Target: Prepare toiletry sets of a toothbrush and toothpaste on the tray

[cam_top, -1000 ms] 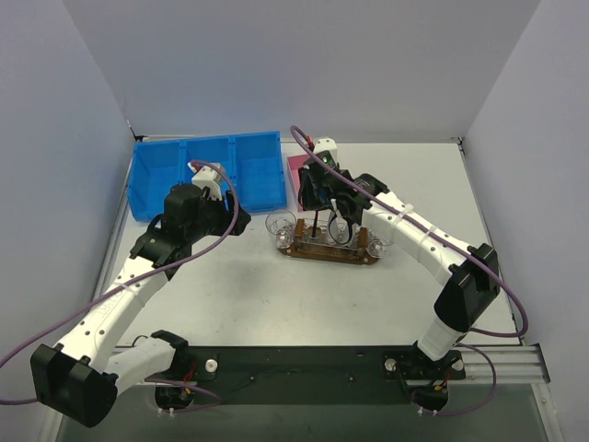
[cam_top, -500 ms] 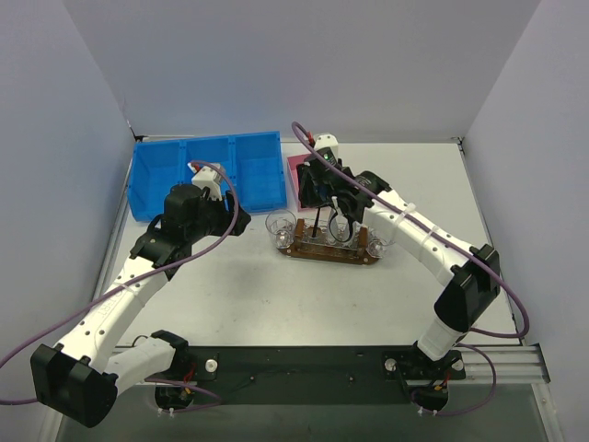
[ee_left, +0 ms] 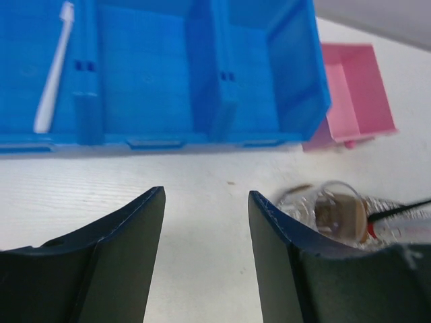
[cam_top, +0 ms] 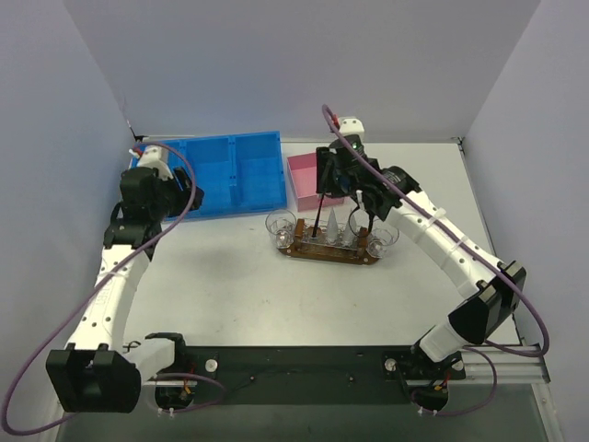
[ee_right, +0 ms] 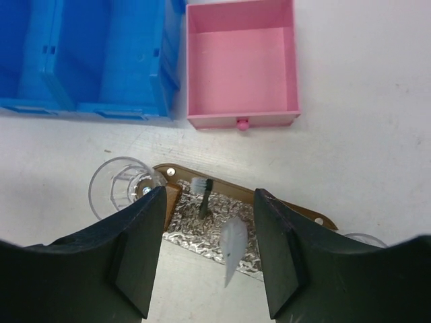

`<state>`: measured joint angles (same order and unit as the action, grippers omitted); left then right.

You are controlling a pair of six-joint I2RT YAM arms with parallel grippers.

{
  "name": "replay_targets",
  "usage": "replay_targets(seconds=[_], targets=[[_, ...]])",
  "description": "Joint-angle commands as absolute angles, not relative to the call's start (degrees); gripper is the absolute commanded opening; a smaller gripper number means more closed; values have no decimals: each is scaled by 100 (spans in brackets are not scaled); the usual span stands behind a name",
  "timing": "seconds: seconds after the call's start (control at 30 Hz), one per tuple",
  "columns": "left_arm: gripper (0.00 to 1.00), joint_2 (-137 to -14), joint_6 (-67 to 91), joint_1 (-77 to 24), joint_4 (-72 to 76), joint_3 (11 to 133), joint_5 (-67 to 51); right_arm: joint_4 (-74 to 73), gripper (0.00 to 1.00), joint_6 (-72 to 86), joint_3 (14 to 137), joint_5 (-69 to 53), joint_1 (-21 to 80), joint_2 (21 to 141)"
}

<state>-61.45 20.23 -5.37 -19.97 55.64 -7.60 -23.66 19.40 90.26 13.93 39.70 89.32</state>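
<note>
The dark brown oval tray (cam_top: 324, 255) holds several clear cups. The middle cup (ee_right: 202, 229) holds a black-handled toothbrush (ee_right: 203, 195) and a white toothpaste tube (ee_right: 234, 247); the tube also shows in the top view (cam_top: 333, 230). The left cup (cam_top: 281, 226) looks empty, also in the right wrist view (ee_right: 114, 192). My right gripper (ee_right: 208, 192) is open and empty, above the middle cup (cam_top: 345, 198). My left gripper (ee_left: 205, 192) is open and empty, over bare table near the blue bin's front (cam_top: 187, 198). A white toothbrush (ee_left: 54, 67) lies in the bin's left compartment.
The blue compartmented bin (cam_top: 230, 170) stands at the back left. The pink square box (cam_top: 308, 175) sits empty right of the bin, behind the tray, also in the right wrist view (ee_right: 242, 67). One more clear cup stands at the tray's right end.
My left arm has swung left, away from the tray, to the bin's left end. My right gripper has moved up and back from the middle cup, where a white tube now stands.
</note>
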Motion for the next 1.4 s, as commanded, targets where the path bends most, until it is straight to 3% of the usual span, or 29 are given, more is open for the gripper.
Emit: replay_targets(seconds=[0.0,0.2,0.6,0.73,1.37], targets=[[63,-6748,1820,306,-2020,6397,-1150,-2364,49,1820,9132,1178,3429,8561],[61,-8067,1496,1221,-2267,7584,-1696,-2277,48,1644,9158,835,2796,8508],[45,-10634,35,1248,-3102,9701,-405,-2259,42,1591,9264,659,2162,8525],[43,-11327,-360,1204,-3181,10150,-676,-2268,41,1705,9290,440,1987,8631],[41,-12454,-931,1151,-3094,10011,-906,-2276,40,2469,9624,351,1881,9202]])
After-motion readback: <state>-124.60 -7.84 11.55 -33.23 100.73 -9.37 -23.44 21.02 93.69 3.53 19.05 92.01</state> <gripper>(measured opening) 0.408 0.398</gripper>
